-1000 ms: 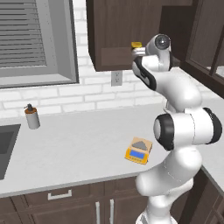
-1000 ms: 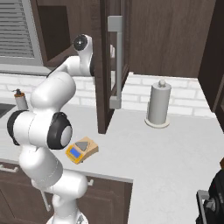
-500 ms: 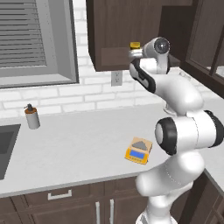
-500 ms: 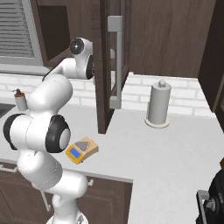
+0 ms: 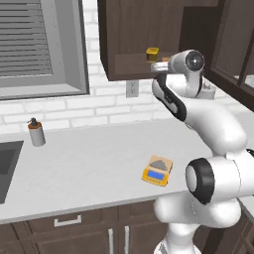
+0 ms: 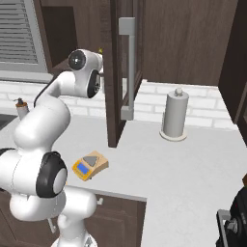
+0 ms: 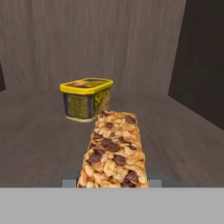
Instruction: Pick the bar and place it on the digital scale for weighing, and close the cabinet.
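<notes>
My pincer (image 7: 113, 183) is pinching the bar (image 7: 113, 151) at the bottom centre of the hand view, on the cabinet (image 5: 134, 39) shelf. A yellow jar (image 7: 85, 99) sits just behind it. The digital scale (image 5: 157, 171) lies on the tabletop (image 5: 89, 163), lower centre of the left base view.

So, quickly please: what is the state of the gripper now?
Gripper: closed on the flat tan-brown speckled granola bar, inside the cabinet.

The bar (image 7: 113, 151) looks rough and grainy; the cabinet (image 7: 39, 127) matt wood; the handle (image 6: 128, 67) smooth metal.
</notes>
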### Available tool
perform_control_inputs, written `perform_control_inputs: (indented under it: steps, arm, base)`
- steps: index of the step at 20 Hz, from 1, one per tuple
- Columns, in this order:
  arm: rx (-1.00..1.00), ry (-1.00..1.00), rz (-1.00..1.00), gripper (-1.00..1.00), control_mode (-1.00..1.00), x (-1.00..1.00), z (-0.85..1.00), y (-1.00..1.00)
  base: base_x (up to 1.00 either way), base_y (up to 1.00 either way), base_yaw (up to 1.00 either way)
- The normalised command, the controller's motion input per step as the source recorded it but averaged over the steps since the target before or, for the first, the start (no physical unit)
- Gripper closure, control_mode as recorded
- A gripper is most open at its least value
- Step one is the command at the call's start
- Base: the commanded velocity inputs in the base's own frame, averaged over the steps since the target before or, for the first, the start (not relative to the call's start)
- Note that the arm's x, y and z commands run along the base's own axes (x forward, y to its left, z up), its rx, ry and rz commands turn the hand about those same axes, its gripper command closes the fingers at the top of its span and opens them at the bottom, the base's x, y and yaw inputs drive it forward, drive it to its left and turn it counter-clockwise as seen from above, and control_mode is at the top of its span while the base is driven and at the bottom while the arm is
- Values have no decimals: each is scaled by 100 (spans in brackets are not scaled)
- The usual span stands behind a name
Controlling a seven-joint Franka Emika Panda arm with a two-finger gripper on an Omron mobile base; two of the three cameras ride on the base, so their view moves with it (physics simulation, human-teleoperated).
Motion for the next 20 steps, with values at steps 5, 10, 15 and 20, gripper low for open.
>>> perform_control_inputs:
  steps: [5, 10, 15, 20]
  arm:
    - [0, 2, 0, 100, -100, -74, 13, 10]
    - [0, 4, 8, 100, -100, -76, 0, 15]
    - [-6, 0, 9, 100, -100, -99, -4, 38]
    - [-6, 3, 8, 100, -100, -89, -15, 25]
  base:
    - [0, 0, 0]
    - [0, 0, 0]
    - [0, 0, 0]
    - [0, 0, 0]
